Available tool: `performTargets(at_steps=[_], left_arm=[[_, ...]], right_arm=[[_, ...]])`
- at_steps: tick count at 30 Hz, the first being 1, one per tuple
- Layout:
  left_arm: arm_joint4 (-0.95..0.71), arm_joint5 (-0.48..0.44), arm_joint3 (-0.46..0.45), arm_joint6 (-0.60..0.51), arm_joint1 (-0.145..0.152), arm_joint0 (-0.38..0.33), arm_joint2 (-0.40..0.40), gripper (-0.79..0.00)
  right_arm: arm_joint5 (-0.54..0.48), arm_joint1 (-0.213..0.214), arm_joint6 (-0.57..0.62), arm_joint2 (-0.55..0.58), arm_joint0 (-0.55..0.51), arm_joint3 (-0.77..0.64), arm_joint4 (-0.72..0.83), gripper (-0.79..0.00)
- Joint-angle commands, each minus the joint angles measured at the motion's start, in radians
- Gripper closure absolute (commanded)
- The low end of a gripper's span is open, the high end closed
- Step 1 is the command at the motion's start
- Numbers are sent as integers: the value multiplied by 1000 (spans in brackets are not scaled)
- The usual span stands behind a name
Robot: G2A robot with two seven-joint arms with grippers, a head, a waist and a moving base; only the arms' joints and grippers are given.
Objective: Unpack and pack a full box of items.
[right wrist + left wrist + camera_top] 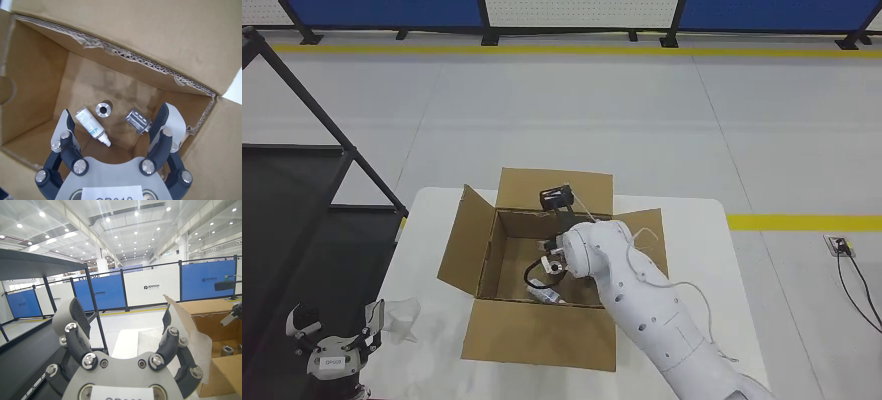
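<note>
On the white table (707,240), roughly centred: one cardboard box (532,335), open side up, all four flaps folded outward, torn edges along the rim.

Off the table's left side: black metal rack (302,250), dark shelf and slanted posts.

Right arm (662,320), white, leans over the box's near right corner and bends down into the opening. Right gripper (116,113) points down into the box, above its floor; fingers spread apart, nothing between them.

Left gripper (335,322) hangs just past the table's left edge by the near corner, beside the rack, well apart from the box. Fingers wide apart, nothing held.

On the box floor, three small things, all loose:
- white bottle (91,126), lying on its side, thin nozzle at one end;
- slotted metal part (138,121), lying tilted, close to a corner of the box;
- short metal cylinder (104,109) with a centre hole, between the other two, nearer the bottle; cannot tell whether they touch.
</note>
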Motion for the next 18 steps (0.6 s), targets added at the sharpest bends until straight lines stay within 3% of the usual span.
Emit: performTargets(at_steps=[1,5,8,18], left_arm=[[0,0,0,0,0,0,0,-785],[-2,-2,-11,-26,0,-3,-1,-785],[-4,3,-16,-37,-1,-4,-7,-785],[-18,19,-20,-44,-3,-4,-19,-785]], right_arm=[[-58,24,30,63,-86,-194,-8,-785],[-181,56,75,165,-245,-495,56,-785],[-265,72,128,225,-323,-637,127,-785],[-262,75,89,239,-337,-622,129,-785]])
